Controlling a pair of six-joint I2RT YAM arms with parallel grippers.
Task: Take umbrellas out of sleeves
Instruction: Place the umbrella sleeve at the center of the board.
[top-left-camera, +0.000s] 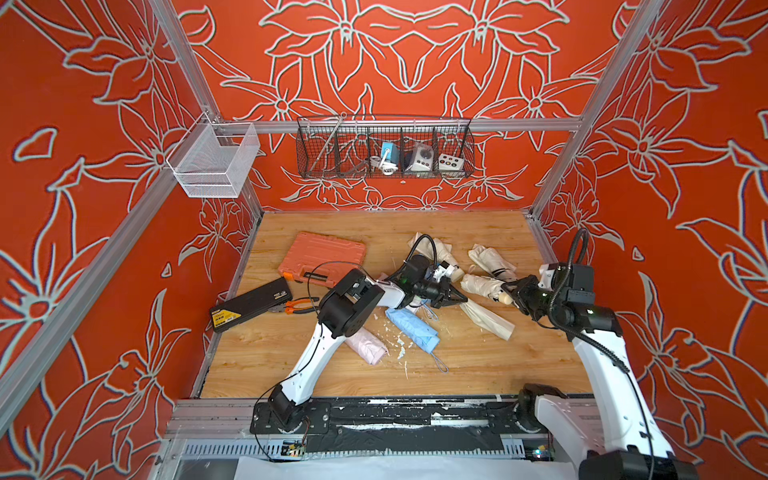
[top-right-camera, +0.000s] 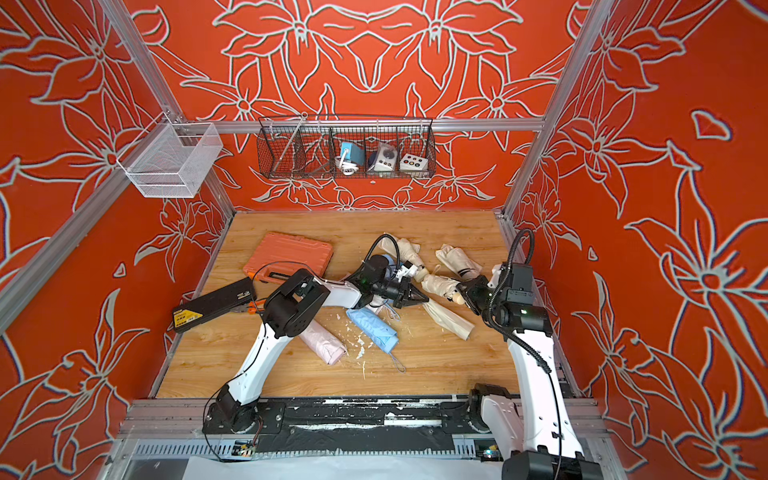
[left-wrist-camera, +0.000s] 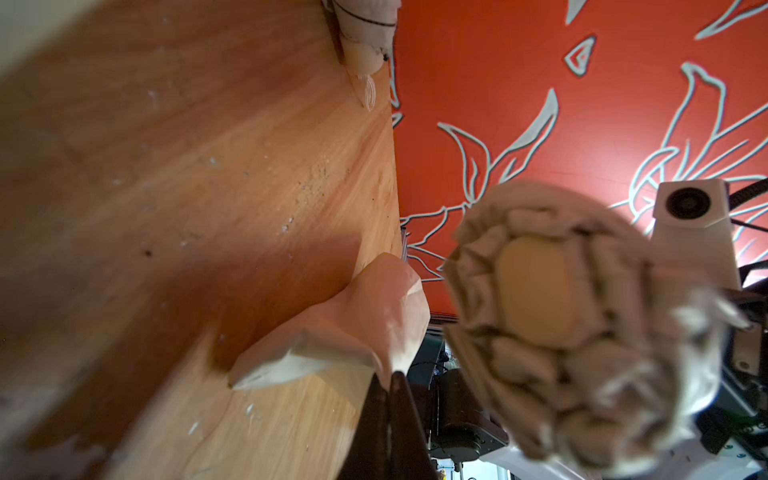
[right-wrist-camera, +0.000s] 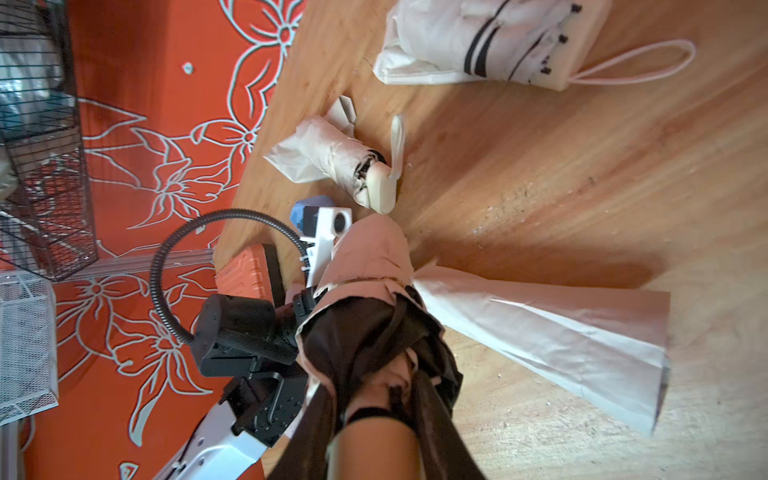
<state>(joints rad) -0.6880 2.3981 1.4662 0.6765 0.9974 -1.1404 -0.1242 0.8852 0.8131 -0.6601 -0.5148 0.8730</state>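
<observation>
right gripper (top-left-camera: 510, 291) is clamped on the cream umbrella (top-left-camera: 482, 286) by its handle end, left gripper (top-left-camera: 462, 298) pinches the cream sleeve (top-left-camera: 492, 321) just beside it, I'd guess having just pulled it off the umbrella

Pleated cream cloth umbrella (top-left-camera: 482, 286), smooth thin sleeve (top-left-camera: 492, 320), scuffed wood-grain table (top-left-camera: 478, 365), ribbed orange plastic case (top-left-camera: 324, 255)

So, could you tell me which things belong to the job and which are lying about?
Job: cream umbrella in right claw; cream sleeve in left claw; blue umbrella; pink umbrella; two other cream umbrellas.
Lying about: orange case; black case; pliers; wire basket; mesh basket.
</observation>
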